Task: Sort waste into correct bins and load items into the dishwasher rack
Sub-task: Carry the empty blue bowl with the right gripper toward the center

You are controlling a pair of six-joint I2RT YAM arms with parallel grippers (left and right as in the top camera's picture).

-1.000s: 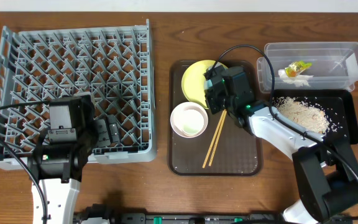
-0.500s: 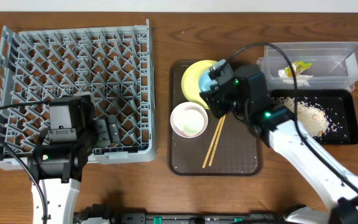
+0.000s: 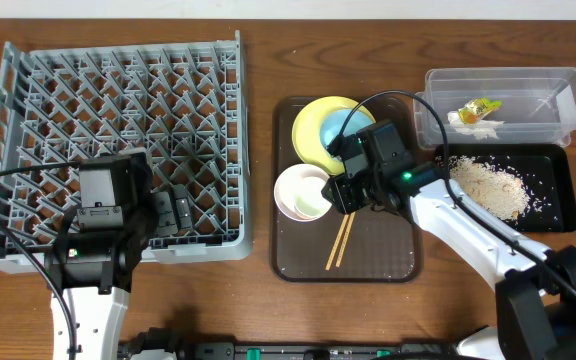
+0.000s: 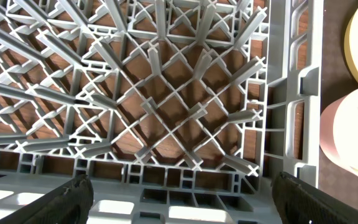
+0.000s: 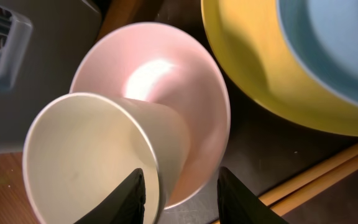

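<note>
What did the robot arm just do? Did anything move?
The right tool slid off the yellow plate to the white bowl and sits open around the small cup. That uncovered the light blue bowl. Nothing got picked up. The left tool, rack and chopsticks stayed put.

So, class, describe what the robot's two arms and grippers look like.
The left arm and right arm both have white links, boxy black wrist housings and looping black cables. The right arm shows a small green light. The fingers are black with rounded tips.
</note>
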